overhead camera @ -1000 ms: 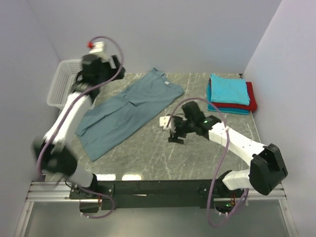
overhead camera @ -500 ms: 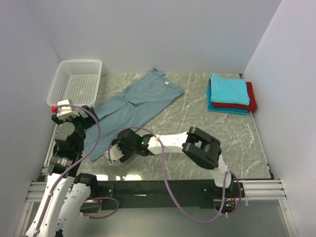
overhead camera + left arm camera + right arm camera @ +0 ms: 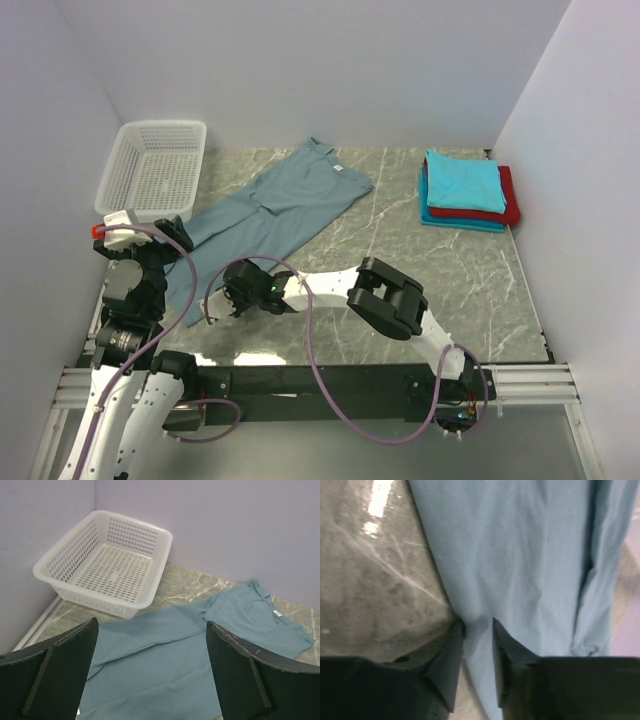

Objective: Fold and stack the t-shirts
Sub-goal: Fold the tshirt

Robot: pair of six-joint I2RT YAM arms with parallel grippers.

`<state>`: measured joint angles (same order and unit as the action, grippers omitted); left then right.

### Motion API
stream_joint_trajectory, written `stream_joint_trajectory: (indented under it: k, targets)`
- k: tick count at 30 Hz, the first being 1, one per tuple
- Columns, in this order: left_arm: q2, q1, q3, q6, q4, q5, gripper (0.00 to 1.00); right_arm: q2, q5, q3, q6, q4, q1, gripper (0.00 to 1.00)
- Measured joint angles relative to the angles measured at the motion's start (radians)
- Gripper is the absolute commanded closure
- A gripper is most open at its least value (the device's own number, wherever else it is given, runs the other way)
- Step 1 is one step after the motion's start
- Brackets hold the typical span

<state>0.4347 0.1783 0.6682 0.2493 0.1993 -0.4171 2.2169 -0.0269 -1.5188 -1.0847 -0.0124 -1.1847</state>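
Note:
A large grey-blue t-shirt (image 3: 270, 215) lies spread slantwise across the marble table, its neck label (image 3: 339, 168) at the far end. My right gripper (image 3: 215, 308) reaches across to the shirt's near left hem. Seen from the right wrist, the right gripper (image 3: 477, 622) has its jaws drawn close, a narrow gap left, with the hem of the shirt (image 3: 520, 555) between them. My left gripper (image 3: 151, 622) hangs open above the shirt (image 3: 165, 660), touching nothing. At the far right is a folded stack: a turquoise t-shirt (image 3: 462, 180) on a red one (image 3: 508, 205) on a teal one (image 3: 460, 224).
A white mesh basket (image 3: 150, 170) stands at the far left corner, with no contents in the left wrist view of the basket (image 3: 107, 562). Walls close in the table on three sides. The right arm's forearm stretches low across the table's front.
The right arm swung from mid-table to the shirt's near left hem and its jaws narrowed on it. The left arm pulled back from the basket to the near left.

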Motion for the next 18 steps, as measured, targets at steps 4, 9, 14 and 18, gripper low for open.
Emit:
stream_joint_trajectory:
  k: [4,9,14,18]
  targets:
    - [-0.008,0.000,0.000,0.000,0.000,0.001,0.06,0.016,0.002,-0.012,0.013,-0.018,0.000,1.00]
    - [-0.007,0.000,0.000,0.000,0.000,0.002,0.06,0.012,0.005,-0.001,0.018,-0.010,0.003,1.00]
    - [-0.005,0.000,0.000,-0.001,0.001,0.013,0.06,-0.159,0.054,0.233,0.012,-0.014,0.025,1.00]
    - [-0.004,0.000,0.000,-0.001,0.000,0.039,0.06,-0.409,0.135,0.516,-0.019,-0.103,0.105,1.00]
